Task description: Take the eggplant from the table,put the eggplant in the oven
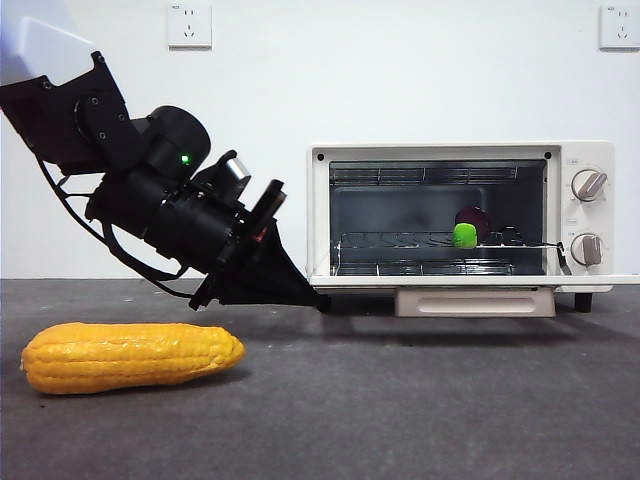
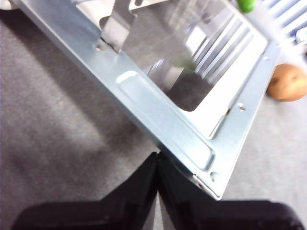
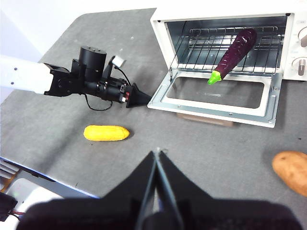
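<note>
The eggplant (image 1: 472, 219) lies on the wire rack inside the oven (image 1: 440, 151), its green cap toward the open front; the right wrist view shows the eggplant (image 3: 236, 50) slanted across the rack of the oven (image 3: 216, 12). The oven door (image 3: 217, 108) hangs open and flat. My left gripper (image 1: 318, 298) is shut with nothing in it, its tip at the door's left front corner just above the table (image 1: 400, 410). In its own view the left gripper (image 2: 157, 158) touches the door's metal frame (image 2: 163, 115). My right gripper (image 3: 157, 153) hangs shut and empty, high over the table.
A yellow corn cob (image 1: 130, 357) lies on the table at the front left, below the left arm; it is also in the right wrist view as the corn cob (image 3: 106, 132). A brown potato (image 3: 291, 172) rests to the right of the oven door.
</note>
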`<action>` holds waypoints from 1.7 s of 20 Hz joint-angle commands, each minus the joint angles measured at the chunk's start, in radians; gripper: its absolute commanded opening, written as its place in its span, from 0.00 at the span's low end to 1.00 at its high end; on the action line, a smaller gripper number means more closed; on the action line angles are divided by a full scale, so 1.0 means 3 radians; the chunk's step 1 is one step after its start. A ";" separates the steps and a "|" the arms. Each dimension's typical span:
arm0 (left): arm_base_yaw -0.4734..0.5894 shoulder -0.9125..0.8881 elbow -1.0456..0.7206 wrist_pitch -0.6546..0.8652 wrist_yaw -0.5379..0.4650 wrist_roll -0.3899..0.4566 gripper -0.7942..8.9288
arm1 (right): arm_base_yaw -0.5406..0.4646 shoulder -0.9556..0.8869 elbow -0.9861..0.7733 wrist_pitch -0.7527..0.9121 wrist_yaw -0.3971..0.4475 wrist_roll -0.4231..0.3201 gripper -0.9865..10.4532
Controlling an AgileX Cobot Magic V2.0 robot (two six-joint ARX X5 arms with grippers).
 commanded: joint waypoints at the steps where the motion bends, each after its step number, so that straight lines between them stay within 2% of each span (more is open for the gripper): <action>1: 0.0078 0.0038 -0.0003 0.0256 0.0173 -0.0221 0.07 | 0.0004 -0.0014 0.0008 -0.0081 -0.0010 0.0009 0.08; 5: 0.0173 0.0038 0.0015 0.0668 0.0304 -0.0570 0.07 | 0.0004 -0.0014 0.0008 -0.0081 -0.0010 0.0011 0.08; 9: 0.0181 0.0038 0.0034 0.0773 0.0334 -0.0627 0.07 | 0.0004 -0.0014 0.0008 -0.0081 -0.0010 0.0015 0.08; 11: 0.0187 0.0038 0.0036 0.0626 0.0211 -0.0529 0.07 | 0.0004 -0.0014 0.0008 -0.0083 -0.0011 0.0023 0.08; 13: 0.0188 0.0038 0.0034 0.0378 -0.0111 -0.0296 0.07 | 0.0004 -0.0014 0.0008 -0.0083 -0.0011 0.0024 0.08; 16: 0.0181 0.0038 0.0036 0.0088 -0.0320 0.0006 0.07 | 0.0004 -0.0014 0.0008 -0.0083 -0.0010 0.0024 0.08; 26: -0.0062 0.0041 0.0036 0.0036 -0.0454 0.0149 0.07 | 0.0004 -0.0014 0.0008 -0.0083 -0.0011 0.0024 0.08; 34: -0.0125 0.0240 0.0034 0.0018 -0.0281 0.0131 0.07 | 0.0004 -0.0014 0.0008 -0.0083 -0.0013 0.0024 0.08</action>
